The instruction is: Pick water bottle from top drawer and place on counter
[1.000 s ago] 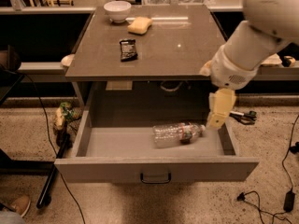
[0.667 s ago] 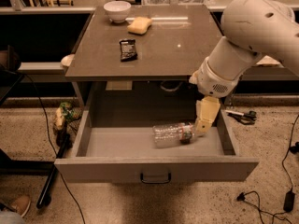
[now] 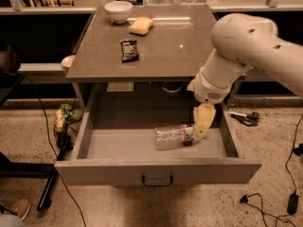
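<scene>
The pale yellow gripper [image 3: 200, 132] hangs inside the wide grey top drawer [image 3: 109, 171], its grip state impossible to tell. The small clear crinkled plastic water bottle [image 3: 169, 136] lies sideways, right at the gripper's tip. It looks light, thin-walled and probably slippery, so the banded middle is the best place to grip.

arm [image 3: 246, 41]: you'll see a smooth white shell in thick, rounded segments.
wrist [image 3: 208, 86]: your white cylindrical collar, slightly shadowed.
gripper [image 3: 200, 129]: pale yellow; it sits inside the top drawer [image 3: 123, 145].
</scene>
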{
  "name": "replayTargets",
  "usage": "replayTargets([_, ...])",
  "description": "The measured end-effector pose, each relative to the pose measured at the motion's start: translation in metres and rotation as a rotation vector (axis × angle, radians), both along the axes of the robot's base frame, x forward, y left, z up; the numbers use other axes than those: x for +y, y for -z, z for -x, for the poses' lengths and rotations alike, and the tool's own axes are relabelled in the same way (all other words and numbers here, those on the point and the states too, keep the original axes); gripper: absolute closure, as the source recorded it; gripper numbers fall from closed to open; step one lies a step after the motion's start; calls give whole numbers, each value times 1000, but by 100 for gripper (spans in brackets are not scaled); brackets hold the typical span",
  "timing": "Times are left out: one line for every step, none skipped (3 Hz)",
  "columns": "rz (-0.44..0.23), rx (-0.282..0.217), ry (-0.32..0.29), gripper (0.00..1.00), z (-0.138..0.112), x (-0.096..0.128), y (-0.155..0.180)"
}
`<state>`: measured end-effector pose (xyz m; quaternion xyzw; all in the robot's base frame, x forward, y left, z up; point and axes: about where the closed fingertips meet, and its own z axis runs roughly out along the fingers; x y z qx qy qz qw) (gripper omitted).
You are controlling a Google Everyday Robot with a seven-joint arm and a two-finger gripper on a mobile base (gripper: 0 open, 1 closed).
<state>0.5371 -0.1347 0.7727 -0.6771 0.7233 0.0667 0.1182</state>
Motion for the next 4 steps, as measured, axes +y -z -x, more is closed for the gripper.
replayTargets([18, 14, 12, 0, -18, -2, 35])
replayTargets([28, 5, 31, 0, -31, -3, 64])
replayTargets([35, -13, 37, 0, -41, -2, 95])
replayTargets([23, -32, 41, 0, -45, -2, 122])
